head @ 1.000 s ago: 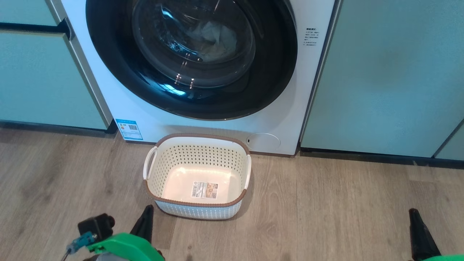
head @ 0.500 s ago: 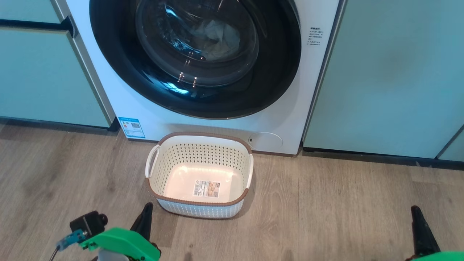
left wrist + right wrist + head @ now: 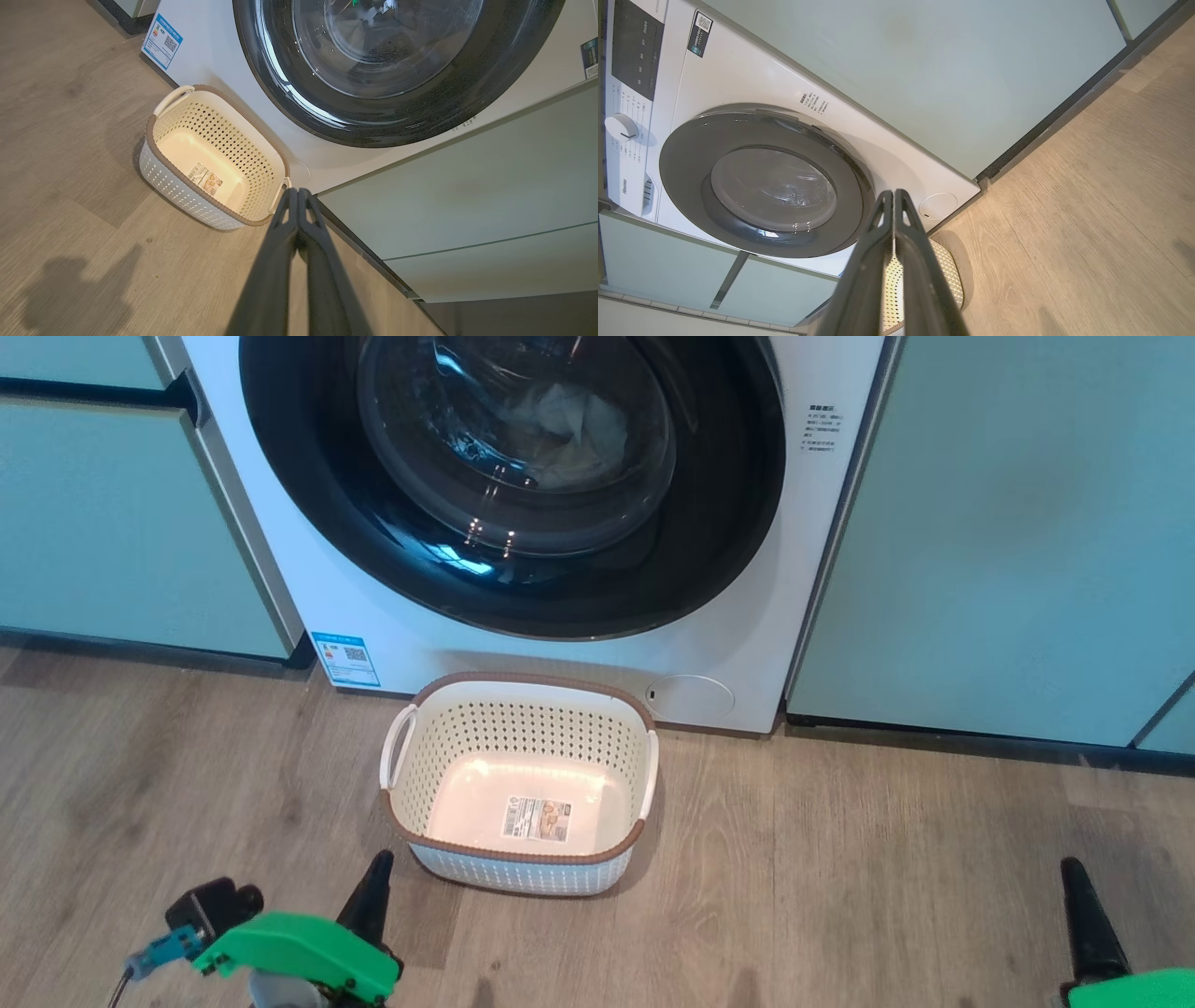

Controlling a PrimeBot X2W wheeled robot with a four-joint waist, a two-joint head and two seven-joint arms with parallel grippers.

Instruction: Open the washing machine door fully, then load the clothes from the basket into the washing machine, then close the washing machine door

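The white washing machine [image 3: 747, 653] stands in front of me with the washing machine door [image 3: 728, 523] shut flat against it. Pale clothes [image 3: 569, 420] show through the door's glass, inside the drum. On the floor right before the machine sits the cream basket [image 3: 523, 681], with only a label sticker on its bottom. My left gripper [image 3: 380, 861] is shut and held low, just left of the basket's near corner. My right gripper [image 3: 1072, 868] is shut too, far to the right over bare floor. The left wrist view shows the basket [image 3: 149, 135], the door [image 3: 420, 112] and the left gripper [image 3: 297, 191]. The right gripper [image 3: 893, 192] points at the door [image 3: 686, 154].
Pale green cabinets [image 3: 990, 523] flank the machine on both sides, with a dark kick strip at the floor. A blue sticker [image 3: 345, 660] and a round filter cover [image 3: 689, 696] mark the machine's lower front. Wood-look floor [image 3: 840, 877] spreads around the basket.
The whole head view has shifted a little, so the camera moved. My left arm's green wrist part sits higher and further left in the picture. Both grippers stay shut; basket and door are unchanged.
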